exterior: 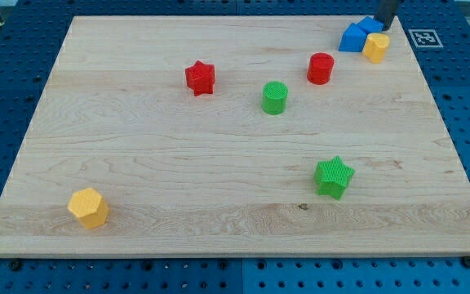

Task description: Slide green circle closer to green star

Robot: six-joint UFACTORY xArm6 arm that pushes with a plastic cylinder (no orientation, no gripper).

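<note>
The green circle [274, 97] stands upright on the wooden board [137, 163], right of centre in the upper half. The green star [334, 176] lies below it and to its right, well apart from it. My tip [383, 27] is at the view's top right corner, beside the blue blocks, far above and to the right of the green circle. Only the lower end of the rod shows.
A red star [200, 77] lies left of the green circle and a red cylinder [320, 68] to its upper right. Two blue blocks [355, 36] and a yellow block [375, 46] cluster at the top right. A yellow hexagon [88, 207] sits at the bottom left.
</note>
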